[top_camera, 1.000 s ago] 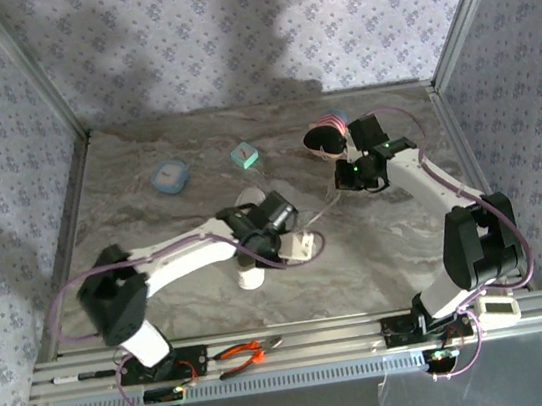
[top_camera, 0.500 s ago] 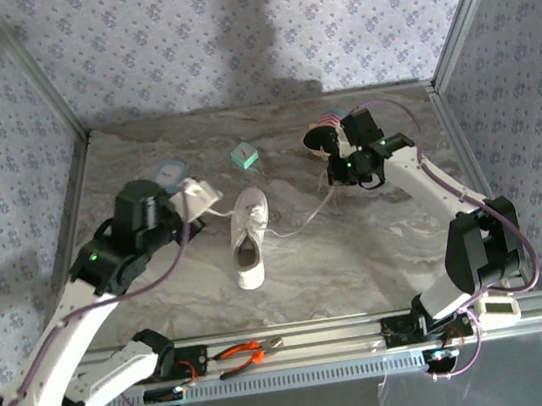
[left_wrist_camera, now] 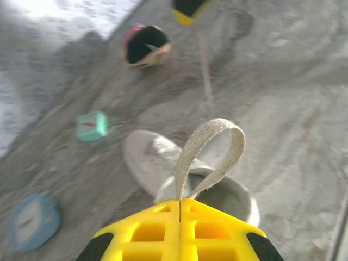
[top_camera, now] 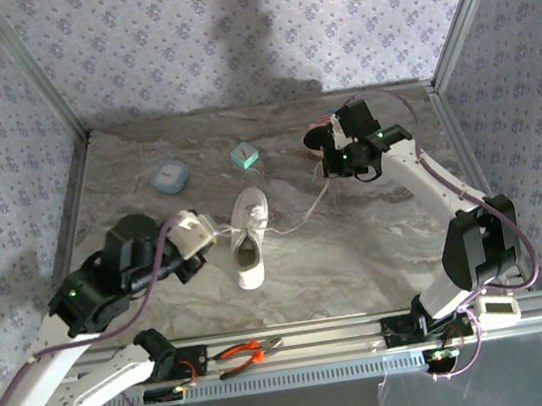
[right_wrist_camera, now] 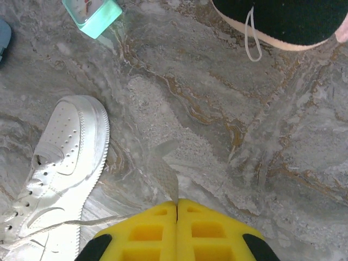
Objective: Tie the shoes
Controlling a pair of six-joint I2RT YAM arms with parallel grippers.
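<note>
Top external view: a marbled grey desk (top_camera: 377,239) with both arms working on one white sneaker (top_camera: 249,241). The sneaker lies near the middle of the desk, toe toward the far edge.

At the left, the left hand (top_camera: 205,234) sits just beside the sneaker's left side. A second ago this arm was stretched across the shoe. Since then it has swung out to the left and risen. Its wrist view shows the yellow fingers pressed together on a flat lace loop (left_wrist_camera: 216,125) standing above the shoe's opening.

Toward the far edge lie a blue rounded object (top_camera: 169,177) and, further right, a small teal box (top_camera: 244,154). At the near edge, orange-handled pliers (top_camera: 239,351) rest on the rail.

On the right, the right hand (top_camera: 331,162) has drawn slightly toward the far edge, next to a dark round object (top_camera: 321,138) with a pink rim. Its fingers are together, pinching the other lace (right_wrist_camera: 163,173), which runs back to the sneaker.

With the two hands drawing apart, the laces look as if they are being pulled tight, and the tie is probably not finished.

No brand, label or writing is legible. Marks on the blue object and the teal box are too blurred to read.
</note>
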